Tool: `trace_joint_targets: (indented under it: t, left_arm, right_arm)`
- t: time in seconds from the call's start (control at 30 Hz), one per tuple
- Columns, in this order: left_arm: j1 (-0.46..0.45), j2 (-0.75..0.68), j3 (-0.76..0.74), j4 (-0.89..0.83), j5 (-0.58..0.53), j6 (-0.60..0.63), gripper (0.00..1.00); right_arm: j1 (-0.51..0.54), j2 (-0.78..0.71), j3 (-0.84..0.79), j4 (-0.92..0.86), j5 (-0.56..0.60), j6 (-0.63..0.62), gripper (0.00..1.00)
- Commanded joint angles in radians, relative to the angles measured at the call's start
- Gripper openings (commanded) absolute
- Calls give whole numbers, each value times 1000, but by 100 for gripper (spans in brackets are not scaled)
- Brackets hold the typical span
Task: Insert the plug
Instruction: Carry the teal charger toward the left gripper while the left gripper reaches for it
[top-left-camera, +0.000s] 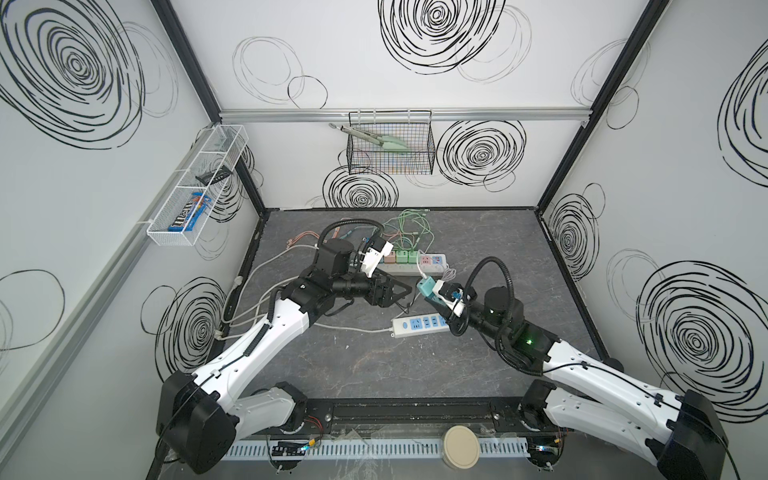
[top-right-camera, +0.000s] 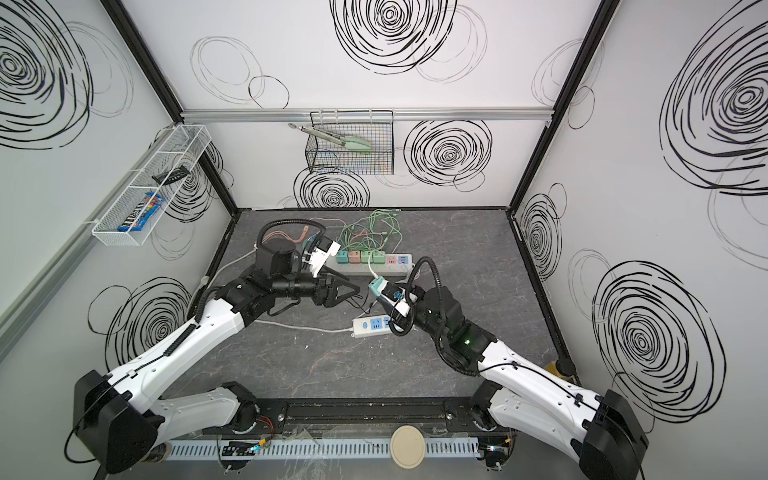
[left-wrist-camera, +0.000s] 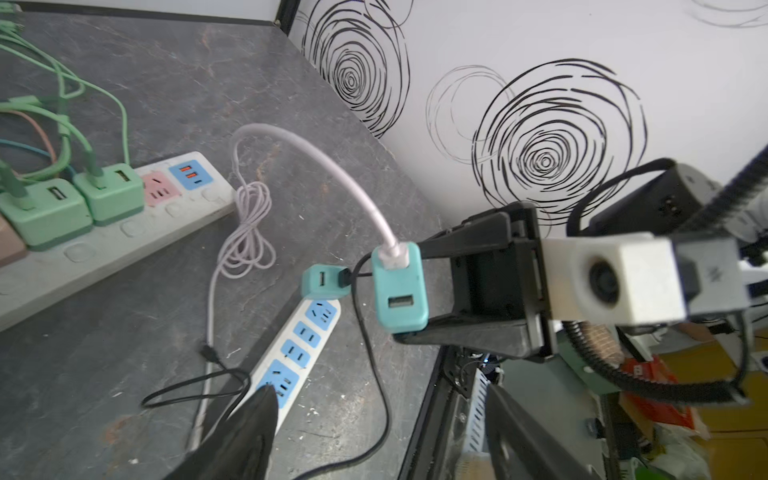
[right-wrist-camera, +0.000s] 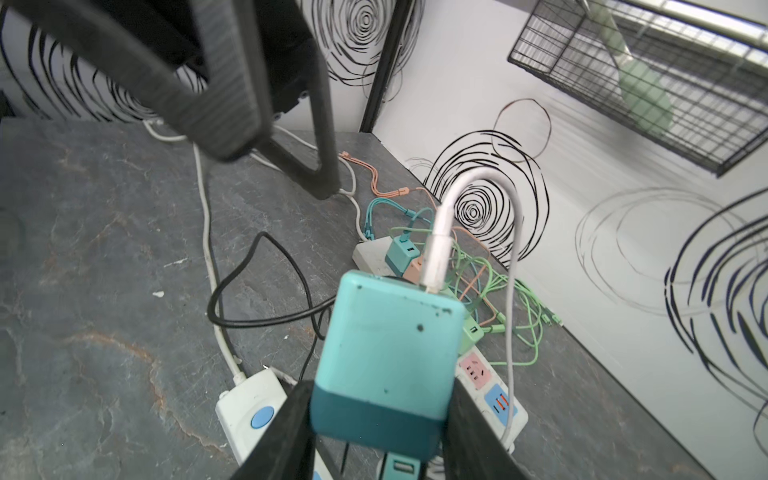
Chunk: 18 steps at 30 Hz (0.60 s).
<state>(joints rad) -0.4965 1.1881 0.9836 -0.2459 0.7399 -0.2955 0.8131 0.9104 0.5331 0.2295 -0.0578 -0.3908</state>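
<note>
My right gripper (top-left-camera: 432, 292) (right-wrist-camera: 376, 415) is shut on the teal plug (top-left-camera: 424, 287) (top-right-camera: 376, 286) (left-wrist-camera: 399, 291) (right-wrist-camera: 390, 353) and holds it above the table. A white cable (right-wrist-camera: 440, 241) is stuck into the plug's top. Below it lies the near white power strip (top-left-camera: 417, 325) (left-wrist-camera: 299, 345) with blue sockets, and a second teal charger (left-wrist-camera: 322, 282) sits at its end. My left gripper (top-left-camera: 405, 293) (left-wrist-camera: 379, 388) hangs open just left of the plug, with nothing between its fingers. The far strip (top-left-camera: 411, 272) (right-wrist-camera: 490, 386) shows a free pink socket (right-wrist-camera: 473, 368).
Several green, pink and teal chargers with tangled cables (top-left-camera: 409, 230) fill the far strip's left part. A loose black cable (left-wrist-camera: 374, 374) loops over the table between the strips. A wire basket (top-left-camera: 390, 145) hangs on the back wall and a white rack (top-left-camera: 195, 187) on the left wall.
</note>
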Motion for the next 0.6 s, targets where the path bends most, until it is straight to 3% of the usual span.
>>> trace_joint_targets:
  t: [0.0, 0.13, 0.4, 0.57]
  left_arm:
    - [4, 7, 45, -22, 63, 42, 80]
    - [-15, 31, 65, -39, 104, 70, 76]
    - [-101, 90, 107, -63, 52, 98, 52]
    - [-106, 130, 124, -95, -27, 103, 52]
  right_arm:
    - [19, -10, -1, 102, -51, -140, 19]
    - [36, 6, 1, 95, -23, -204, 19]
    - [52, 24, 5, 96, -9, -231, 21]
    - [58, 17, -3, 111, -35, -231, 21]
